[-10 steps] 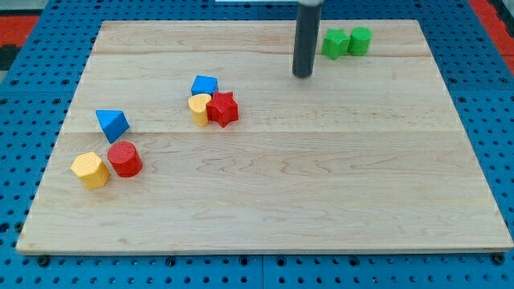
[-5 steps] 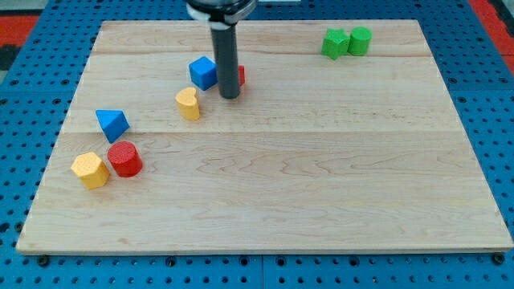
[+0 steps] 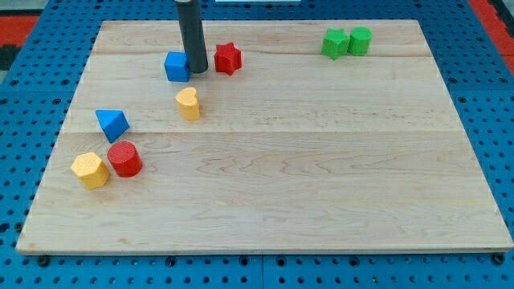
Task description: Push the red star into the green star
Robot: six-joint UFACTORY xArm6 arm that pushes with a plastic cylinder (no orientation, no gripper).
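The red star (image 3: 228, 58) sits upper middle, well apart from the green star (image 3: 335, 42) at upper right. My tip (image 3: 197, 71), a bare rod grasping nothing, stands between the blue cube (image 3: 177, 66) and red star; most of the push remains.

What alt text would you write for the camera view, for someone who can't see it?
My tip rests on a wooden board between a blue cube and the red star, far from the green star and green cylinder at the view's top right. A yellow heart-shaped block lies just below the tip.
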